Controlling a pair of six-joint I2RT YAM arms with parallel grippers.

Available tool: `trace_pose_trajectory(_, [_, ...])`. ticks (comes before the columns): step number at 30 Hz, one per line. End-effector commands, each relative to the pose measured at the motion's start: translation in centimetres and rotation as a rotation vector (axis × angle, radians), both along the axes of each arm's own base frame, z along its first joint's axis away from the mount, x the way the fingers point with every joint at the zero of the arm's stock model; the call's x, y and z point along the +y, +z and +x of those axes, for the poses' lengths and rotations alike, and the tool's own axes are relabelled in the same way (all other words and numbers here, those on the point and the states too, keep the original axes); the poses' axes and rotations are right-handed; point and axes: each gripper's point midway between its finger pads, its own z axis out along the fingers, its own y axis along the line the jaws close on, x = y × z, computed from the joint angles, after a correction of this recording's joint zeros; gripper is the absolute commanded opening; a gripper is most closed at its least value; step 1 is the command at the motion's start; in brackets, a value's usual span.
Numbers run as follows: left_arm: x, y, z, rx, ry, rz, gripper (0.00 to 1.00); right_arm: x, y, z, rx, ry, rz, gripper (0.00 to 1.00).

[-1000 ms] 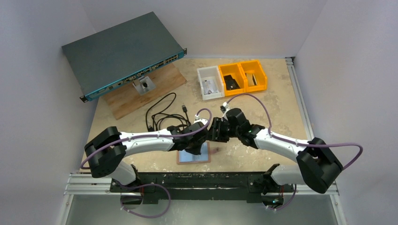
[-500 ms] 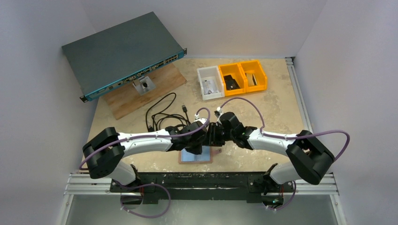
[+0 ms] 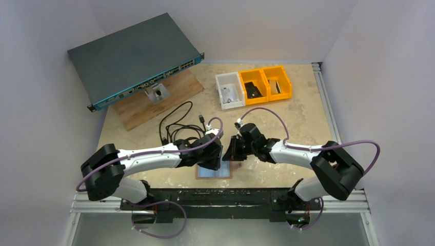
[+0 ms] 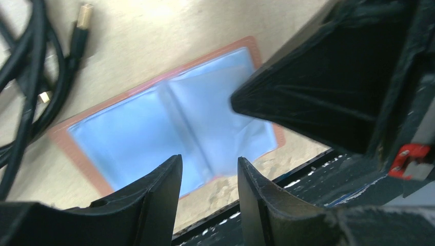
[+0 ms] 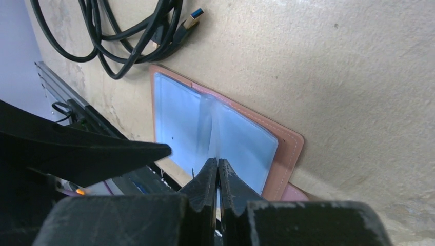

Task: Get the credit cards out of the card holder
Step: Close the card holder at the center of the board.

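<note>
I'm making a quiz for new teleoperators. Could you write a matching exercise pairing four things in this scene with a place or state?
Things:
1. card holder
2. right gripper
3. black cables
4. white bin

Descriptions:
A. tangled, beyond the left arm
B. lying open on the table
C. beside two orange bins
D. jaws shut

Pairs: 1-B, 2-D, 3-A, 4-C

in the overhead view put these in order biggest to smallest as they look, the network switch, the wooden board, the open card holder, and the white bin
1. network switch, clearly largest.
2. wooden board, though the switch hides part of it.
3. open card holder and white bin: similar, and the arms cover part of the holder, so I won't rank these.
</note>
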Motion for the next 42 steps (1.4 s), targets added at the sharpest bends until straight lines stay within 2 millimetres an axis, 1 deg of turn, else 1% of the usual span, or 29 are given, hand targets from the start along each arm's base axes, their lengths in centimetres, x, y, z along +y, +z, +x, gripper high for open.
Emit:
trace_pose_trajectory(1, [3.7,0.1,0.6,-0.025,0.123,0.06,0.43,0.0,1.4,0.6,-0.059,0.015,-0.009,0.0])
trace_pose_trajectory(4, [6.0,-0.8,0.7,-0.011,0.184,0.095,0.37,-0.3,1.5,0.5,-0.065,0.016,-0.019,0.0])
trace_pose_trajectory(6, [7.1,-1.5,0.7,0.002,0.217,0.117,0.3,-0.3,1.7,0.6,-0.07,0.019,-0.026,0.0])
trace_pose_trajectory(8, [7.7,-2.1,0.7,0.01,0.235,0.136,0.22,-0.3,1.8,0.6,-0.074,0.026,-0.03,0.0])
trace_pose_trajectory(12, [7.8,-3.1,0.7,0.021,0.248,0.165,0.11,-0.4,1.9,0.5,-0.071,0.03,-0.038,0.0])
trace_pose_trajectory(14, [7.4,-3.6,0.7,0.034,0.242,0.164,0.05,-0.4,2.1,0.6,-0.075,0.034,-0.036,0.0])
trace_pose_trajectory(16, [6.7,-3.8,0.7,0.044,0.227,0.148,0.01,-0.3,2.4,0.7,-0.082,0.035,-0.034,0.0])
trace_pose_trajectory(17, [6.3,-3.8,0.6,0.051,0.216,0.138,0.0,-0.3,2.4,0.8,-0.085,0.032,-0.037,0.0])
trace_pose_trajectory(21, [5.0,-3.5,0.4,0.052,0.185,0.111,0.0,0.4,3.0,0.9,-0.085,0.032,-0.001,0.13])
trace_pose_trajectory(24, [4.2,-3.3,0.2,0.055,0.17,0.098,0.0,0.6,3.2,0.6,-0.069,0.037,0.015,0.2])
trace_pose_trajectory(27, [3.4,-3.2,0.1,0.062,0.161,0.07,0.0,1.3,3.9,0.8,-0.081,0.043,0.049,0.28])
trace_pose_trajectory(32, [2.2,-2.6,0.1,0.057,0.146,0.025,0.0,2.0,4.5,0.3,-0.074,0.055,0.077,0.35])
trace_pose_trajectory(36, [2.1,-2.2,0.1,0.051,0.143,0.015,0.0,2.7,4.4,0.0,-0.063,0.061,0.08,0.37])
trace_pose_trajectory(42, [3.4,-1.1,0.1,0.023,0.168,0.026,0.0,3.5,3.4,0.2,-0.041,0.057,0.075,0.41])
